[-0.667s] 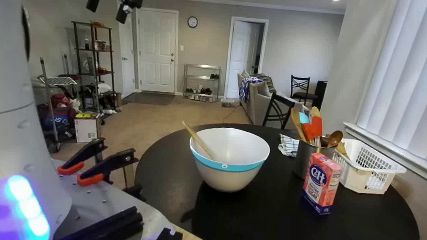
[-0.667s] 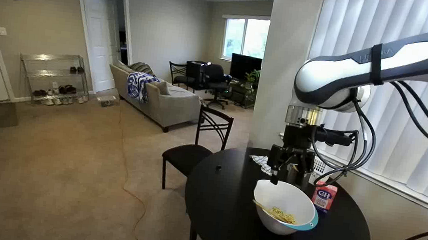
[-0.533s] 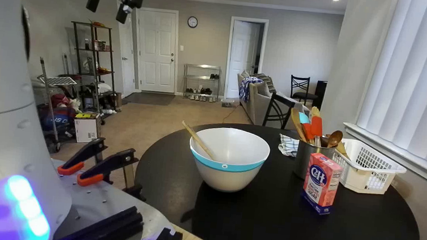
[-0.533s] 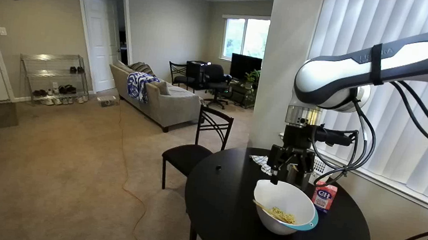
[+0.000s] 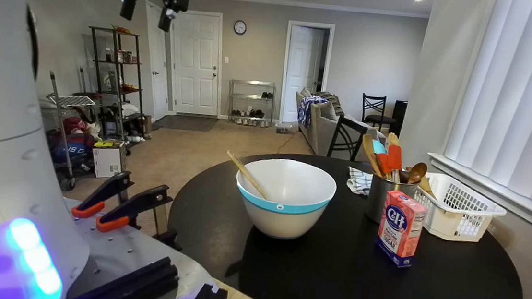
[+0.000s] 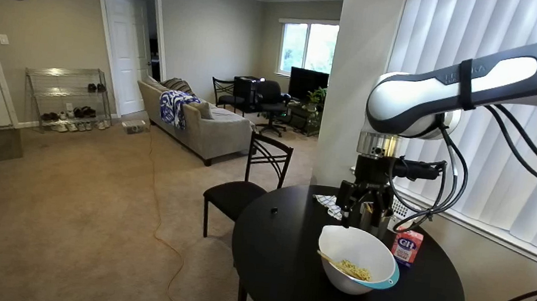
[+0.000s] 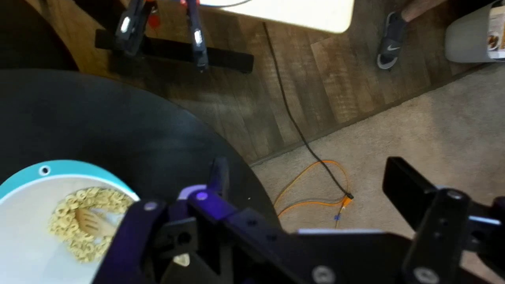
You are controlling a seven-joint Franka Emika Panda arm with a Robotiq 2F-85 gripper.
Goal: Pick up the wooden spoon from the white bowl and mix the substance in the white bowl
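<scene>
The white bowl (image 5: 283, 223) with a teal rim stands on the round black table in both exterior views. The light wooden spoon (image 5: 247, 175) leans in it, its handle sticking out over the rim. In an exterior view the spoon (image 6: 331, 263) lies across yellowish ring-shaped pasta (image 6: 358, 271) in the bowl. In the wrist view the bowl (image 7: 29, 252) is at the lower left, and the slotted spoon head (image 7: 92, 223) rests in the pasta; the handle is hidden behind the gripper. My gripper (image 5: 146, 17) is open and empty, well above and to one side of the bowl. Its fingers stand wide apart in the wrist view (image 7: 309, 173).
A pink sugar box (image 5: 401, 229), a metal utensil holder (image 5: 374, 200), a white basket (image 5: 457, 224) and a folded cloth (image 5: 359, 181) stand on the table beside the bowl. Clamps (image 5: 133, 210) sit near the robot base. A chair (image 6: 238, 197) stands by the table.
My gripper has shifted slightly to the right in an exterior view, still open. The arm has moved a little to the left in an exterior view. Bowl and spoon have not moved.
</scene>
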